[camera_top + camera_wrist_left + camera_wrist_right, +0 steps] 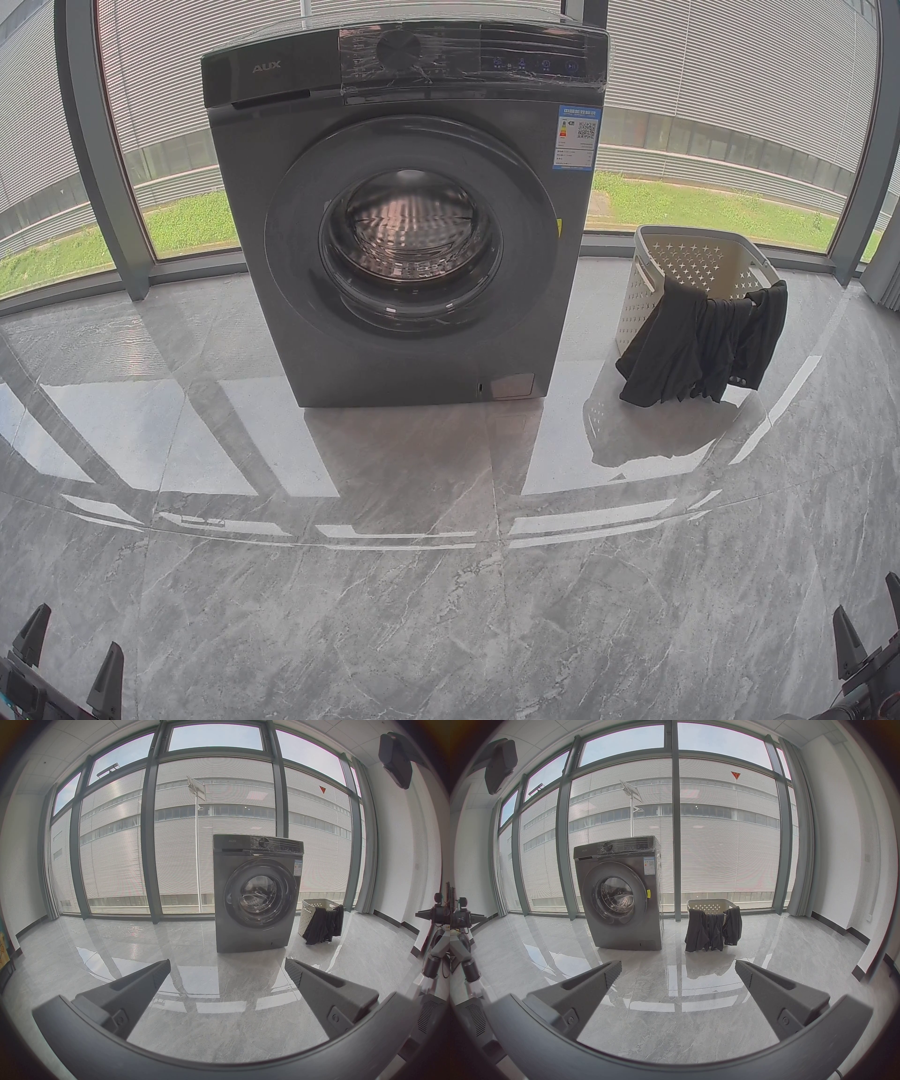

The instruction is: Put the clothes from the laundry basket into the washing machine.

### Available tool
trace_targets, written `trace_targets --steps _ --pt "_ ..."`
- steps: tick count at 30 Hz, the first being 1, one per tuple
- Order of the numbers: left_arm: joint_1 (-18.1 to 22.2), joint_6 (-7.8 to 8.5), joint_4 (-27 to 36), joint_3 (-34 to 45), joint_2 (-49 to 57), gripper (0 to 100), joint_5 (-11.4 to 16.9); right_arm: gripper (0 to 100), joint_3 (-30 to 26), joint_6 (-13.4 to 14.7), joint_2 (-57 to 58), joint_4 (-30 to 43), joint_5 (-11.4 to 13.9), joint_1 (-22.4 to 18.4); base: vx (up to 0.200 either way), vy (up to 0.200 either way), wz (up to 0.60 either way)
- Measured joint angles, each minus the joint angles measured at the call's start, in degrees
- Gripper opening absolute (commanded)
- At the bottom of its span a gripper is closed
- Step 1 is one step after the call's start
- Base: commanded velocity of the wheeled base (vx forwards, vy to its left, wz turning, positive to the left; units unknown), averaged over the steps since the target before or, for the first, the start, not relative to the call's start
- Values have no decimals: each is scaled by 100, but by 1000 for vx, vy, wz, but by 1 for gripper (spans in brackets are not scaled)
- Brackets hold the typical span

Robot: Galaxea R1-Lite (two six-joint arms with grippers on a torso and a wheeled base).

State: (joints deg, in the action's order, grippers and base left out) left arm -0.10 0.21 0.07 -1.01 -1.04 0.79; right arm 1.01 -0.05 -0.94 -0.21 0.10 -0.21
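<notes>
Head: left claw [70,652] and right claw [870,614] both spread wide, empty. Well ahead stands the washer [403,216]. The basket [656,258] sits ahead of right claw, with clothes [698,342] draped over its near rim.
Left wrist: washer [258,893] straight ahead of left claw [227,973], well apart.
Right wrist: clothes [712,928] straight ahead of right claw [678,973], well apart.

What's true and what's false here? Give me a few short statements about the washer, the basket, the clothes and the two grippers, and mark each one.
1. The laundry basket stands on the floor to the robot's right of the washing machine. True.
2. The basket is black. False: it is a pale, perforated basket.
3. Dark clothes hang over the basket's front rim. True.
4. The left gripper holds a garment. False: its fingers are spread open with nothing between them, well away from the basket.
5. The right gripper is open and holds nothing. True.
</notes>
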Motion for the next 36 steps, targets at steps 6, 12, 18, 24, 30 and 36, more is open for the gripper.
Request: trace_targets --steps 6,12,18,24,30,36 --pt "0 -2 -5 0 0 100 -1 100 0 0 1 -1 6 10 0 0 0" --pt "0 -2 -7 0 0 100 0 100 0 -2 1 -4 6 11 0 0 0" --pt "0 -2 -2 0 0 100 -1 100 0 -2 1 2 -17 7 0 0 300" --pt "0 -2 -2 0 0 100 0 100 0 -2 1 0 -21 10 0 0 300" --pt "0 -2 -2 0 0 100 0 100 0 -2 1 -1 -20 11 0 0 0" --pt "0 -2 0 0 0 100 0 100 0 -2 1 -4 -20 13 0 0 0"
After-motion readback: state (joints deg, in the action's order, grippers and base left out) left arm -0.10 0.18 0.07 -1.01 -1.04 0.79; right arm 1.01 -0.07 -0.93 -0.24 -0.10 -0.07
